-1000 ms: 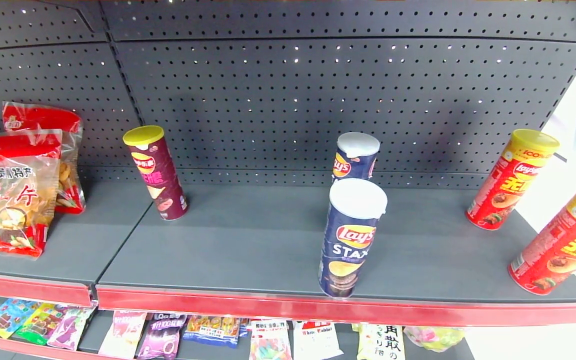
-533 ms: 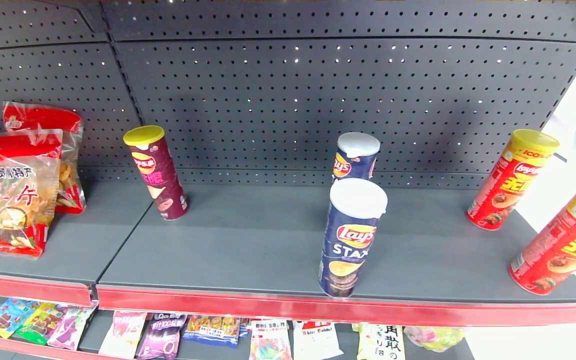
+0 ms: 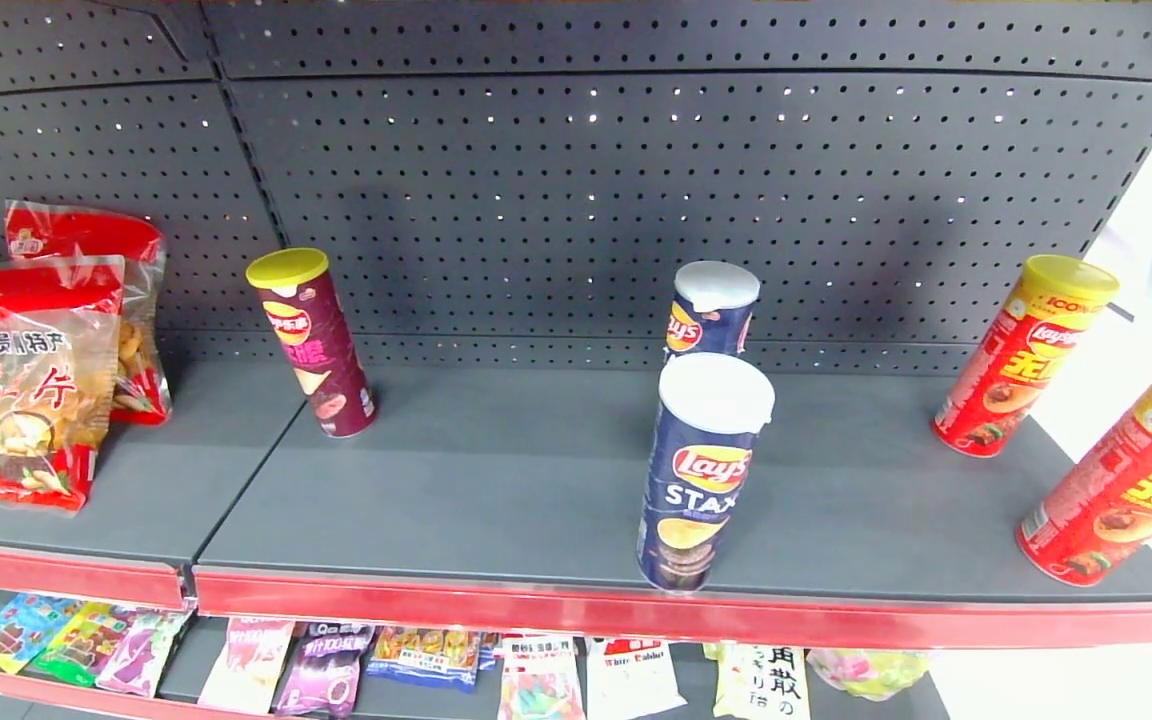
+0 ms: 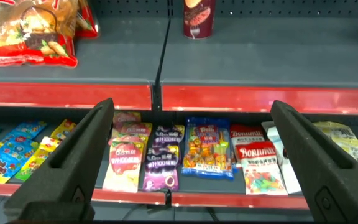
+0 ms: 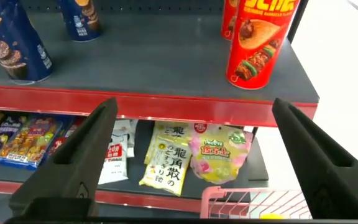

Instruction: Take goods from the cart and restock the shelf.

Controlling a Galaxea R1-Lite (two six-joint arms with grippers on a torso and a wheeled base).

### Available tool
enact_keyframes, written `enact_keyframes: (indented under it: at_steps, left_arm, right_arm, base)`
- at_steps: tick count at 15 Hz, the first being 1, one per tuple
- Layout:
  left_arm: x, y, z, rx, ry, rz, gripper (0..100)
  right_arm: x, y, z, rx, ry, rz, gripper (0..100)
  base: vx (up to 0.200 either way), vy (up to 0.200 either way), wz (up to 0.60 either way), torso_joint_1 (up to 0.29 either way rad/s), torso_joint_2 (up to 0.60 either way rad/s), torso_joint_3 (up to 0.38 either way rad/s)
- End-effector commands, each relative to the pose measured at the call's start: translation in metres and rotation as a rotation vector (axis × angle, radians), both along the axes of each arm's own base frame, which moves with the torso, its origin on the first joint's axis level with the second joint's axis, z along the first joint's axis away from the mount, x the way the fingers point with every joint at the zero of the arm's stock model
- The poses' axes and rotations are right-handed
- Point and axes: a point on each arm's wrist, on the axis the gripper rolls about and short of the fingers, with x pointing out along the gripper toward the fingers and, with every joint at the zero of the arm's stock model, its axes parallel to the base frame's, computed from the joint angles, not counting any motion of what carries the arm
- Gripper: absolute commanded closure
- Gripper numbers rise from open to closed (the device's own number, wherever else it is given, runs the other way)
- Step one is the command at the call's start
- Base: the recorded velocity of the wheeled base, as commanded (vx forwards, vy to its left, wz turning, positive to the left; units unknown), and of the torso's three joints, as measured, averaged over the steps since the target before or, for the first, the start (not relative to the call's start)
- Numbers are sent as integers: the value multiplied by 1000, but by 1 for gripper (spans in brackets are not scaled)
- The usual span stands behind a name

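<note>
**Head camera dips slightly; goods do not move**

The whole head view now sits a touch higher in the picture than half a second ago. The front blue can (image 3: 704, 470), the purple can (image 3: 311, 345) to its left, the rear red can (image 3: 1026, 355) and front red can (image 3: 1121, 470) to its right, and the red shelf edge (image 3: 536, 600) below it all rise together by the same small amount. Under the front blue can, a sliver more of the lower-shelf packets (image 3: 426, 655) comes into sight. This is the camera's shift, not the goods'.
</note>
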Motion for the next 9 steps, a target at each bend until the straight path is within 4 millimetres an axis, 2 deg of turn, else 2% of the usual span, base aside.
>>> enact_keyframes:
  at_steps: [1, 3, 5, 9]
  left_arm:
    - [0, 0, 0, 0, 1, 2, 0]
    - [0, 0, 0, 0, 1, 1, 0]
    - [0, 0, 0, 0, 1, 1, 0]
    - [0, 0, 0, 1, 1, 1, 0]
  right_arm:
    - [0, 0, 0, 0, 1, 2, 0]
    - [0, 0, 0, 0, 2, 2, 0]
    - [0, 0, 0, 0, 1, 2, 0]
    - [0, 0, 0, 0, 1, 4, 0]
  base:
    - [-200, 0, 0, 22, 7, -2]
    - [-200, 0, 0, -10, 0, 2]
    - [0, 0, 0, 0, 0, 0]
    - [0, 0, -600, -1, -5, 2]
